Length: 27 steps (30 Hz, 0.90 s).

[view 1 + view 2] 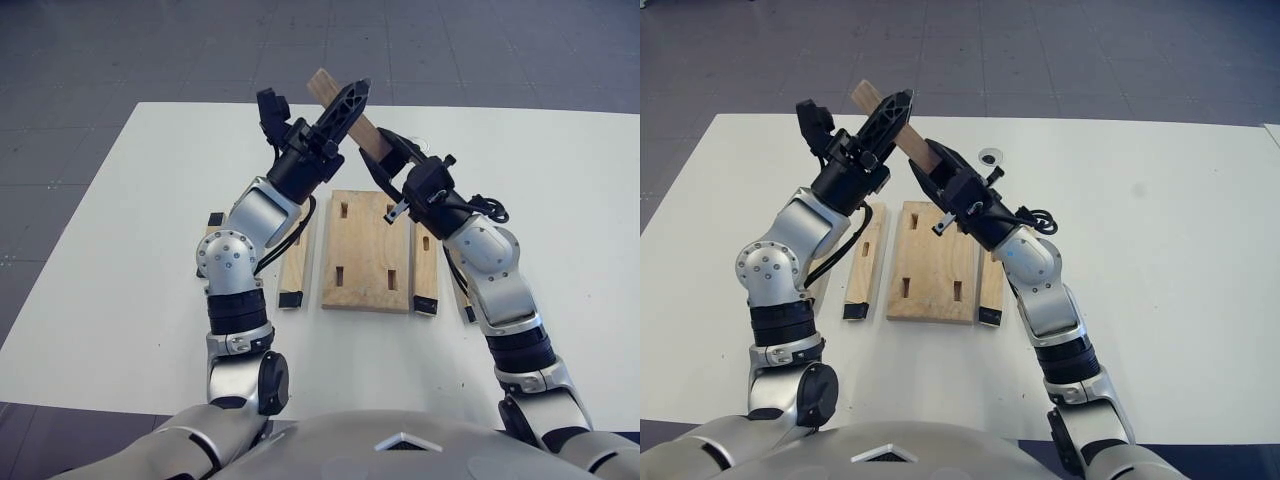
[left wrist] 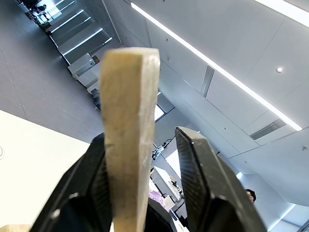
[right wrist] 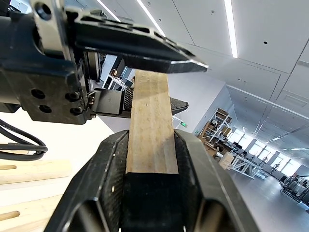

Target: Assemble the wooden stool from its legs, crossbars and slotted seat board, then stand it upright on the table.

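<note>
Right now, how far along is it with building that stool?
Barely started. Nothing looks joined: the seat board lies flat on the table with its slots empty, and loose wooden pieces lie beside it. In hand is one wooden bar, gripped by the right claw above the board, with the left claw open around its upper end. Every joint, and standing the stool up, is left.

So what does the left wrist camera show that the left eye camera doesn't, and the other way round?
The wrist adds the ceiling light strip and a gap between the wooden bar and one finger of the left gripper. The eye adds the slotted seat board flat on the white table, leg pieces beside it, and the right gripper clamping the bar. Both share the bar raised inside the left gripper.
</note>
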Tool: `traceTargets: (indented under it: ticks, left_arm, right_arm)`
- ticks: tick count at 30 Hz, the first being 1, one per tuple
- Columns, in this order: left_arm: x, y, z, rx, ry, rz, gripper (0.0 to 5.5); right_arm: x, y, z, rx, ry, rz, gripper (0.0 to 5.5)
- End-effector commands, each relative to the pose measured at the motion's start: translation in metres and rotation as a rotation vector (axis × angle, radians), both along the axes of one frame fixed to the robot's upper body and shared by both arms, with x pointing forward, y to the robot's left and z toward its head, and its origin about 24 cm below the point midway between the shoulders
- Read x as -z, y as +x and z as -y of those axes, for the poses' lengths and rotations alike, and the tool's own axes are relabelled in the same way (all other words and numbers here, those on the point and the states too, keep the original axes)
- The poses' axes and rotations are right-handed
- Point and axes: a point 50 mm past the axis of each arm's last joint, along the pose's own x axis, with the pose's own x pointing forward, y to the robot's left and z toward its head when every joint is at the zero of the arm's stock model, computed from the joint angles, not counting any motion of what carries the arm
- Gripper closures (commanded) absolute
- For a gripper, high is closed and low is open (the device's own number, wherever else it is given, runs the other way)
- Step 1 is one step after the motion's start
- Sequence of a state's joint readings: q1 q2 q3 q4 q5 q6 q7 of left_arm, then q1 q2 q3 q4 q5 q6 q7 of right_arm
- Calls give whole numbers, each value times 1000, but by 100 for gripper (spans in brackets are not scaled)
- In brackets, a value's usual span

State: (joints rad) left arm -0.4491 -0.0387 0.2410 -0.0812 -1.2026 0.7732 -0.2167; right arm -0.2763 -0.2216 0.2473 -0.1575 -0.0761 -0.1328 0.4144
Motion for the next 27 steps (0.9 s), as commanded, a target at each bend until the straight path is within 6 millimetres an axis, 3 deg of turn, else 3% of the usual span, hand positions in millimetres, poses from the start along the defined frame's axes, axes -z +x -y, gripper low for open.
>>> traceTargets:
  ticks: [1, 5, 12, 20, 22, 27]
  left_arm:
    - [-6, 0, 2, 21, -16, 27, 440]
    - [-7, -1, -1, 14, -20, 40, 478]
    - [-6, 0, -3, 6, -9, 42, 486]
    - [2, 9, -8, -51, 13, -10, 486]
    - [2, 10, -8, -58, 14, -14, 497]
    - [2, 9, -7, -51, 10, -5, 508]
  right_arm:
    - [7, 7, 10, 75, -19, -40, 418]
    - [9, 6, 12, 75, -8, -61, 418]
    - [8, 7, 14, 80, 39, -100, 418]
    - [14, 7, 12, 146, -36, -40, 418]
    - [16, 6, 11, 144, -37, -51, 355]
    - [17, 6, 9, 128, -16, -87, 264]
